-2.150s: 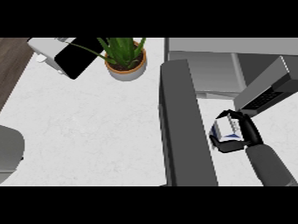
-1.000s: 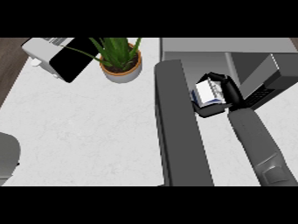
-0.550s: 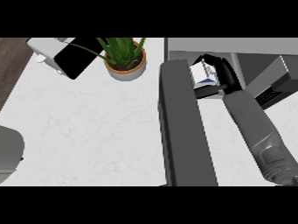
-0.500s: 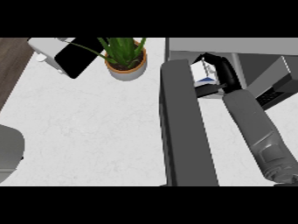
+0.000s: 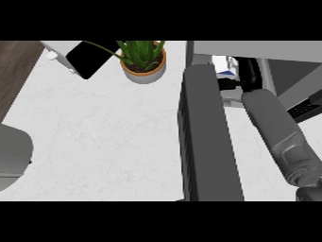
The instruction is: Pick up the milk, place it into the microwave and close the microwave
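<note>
Head view. The milk (image 5: pixel 223 65), a small white carton with a blue patch, sits at the mouth of the microwave (image 5: pixel 261 46), just inside its open front and under its top edge. The right hand (image 5: pixel 246 71) is beside the carton with its fingers curled round it, grasping it; much of the carton is hidden. The left hand does not show.

A carton of this kind is judged light but thin-walled: it dents if squeezed, its coated sides are smooth, and it tips easily if set down off-level. The flat side panels at mid-height look the best place to hold it.

The open door (image 5: pixel 207 137), a long dark grey slab, runs just left of the right forearm and must swing shut once the arm is clear. On the pale bench (image 5: pixel 100 127), a potted plant (image 5: pixel 144 60) and a black-faced panel (image 5: pixel 87 59) stand well left of the door's path.
</note>
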